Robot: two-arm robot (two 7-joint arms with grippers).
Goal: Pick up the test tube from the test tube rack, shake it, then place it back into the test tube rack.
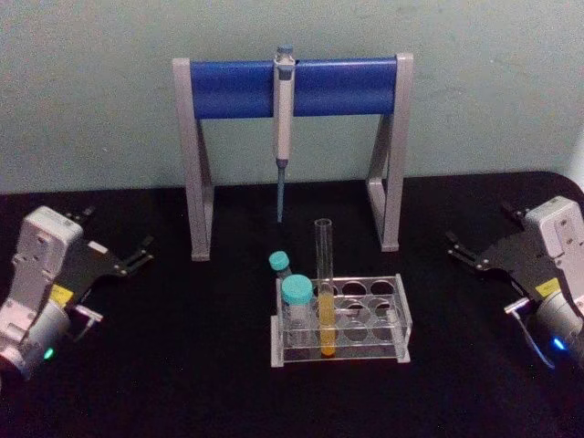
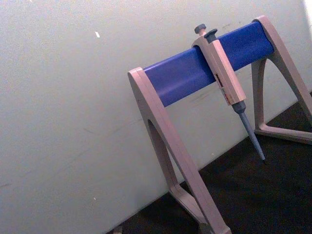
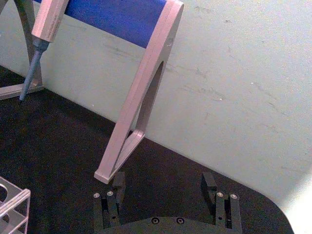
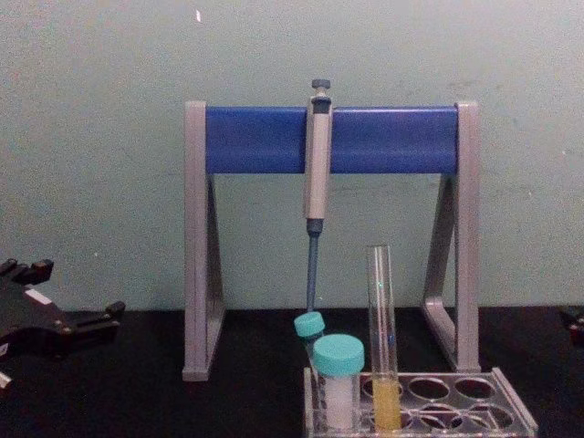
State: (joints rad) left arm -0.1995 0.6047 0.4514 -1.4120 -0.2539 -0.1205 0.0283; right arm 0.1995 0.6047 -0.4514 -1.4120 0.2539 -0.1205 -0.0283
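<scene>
The test tube (image 1: pixel 324 265) stands upright in the front row of the test tube rack (image 1: pixel 402 321), yellow liquid filling its lower part. The chest view shows the same test tube (image 4: pixel 380 319) rising well above the rack (image 4: pixel 513 412). My left gripper (image 1: pixel 117 230) rests open over the black table far to the left of the rack, and it also shows in the chest view (image 4: pixel 78 290). Far to the right of the rack my right gripper (image 1: pixel 479 226) is open too. Its spread fingers (image 3: pixel 118 181) hold nothing in the right wrist view.
Two teal-capped white tubes (image 1: pixel 296 294) (image 1: pixel 278 263) sit in the rack's left holes beside the test tube. Behind the rack stands a grey-and-blue pipette stand (image 1: pixel 237 88) with a grey pipette (image 1: pixel 284 109) hanging from it. A pale wall closes the back.
</scene>
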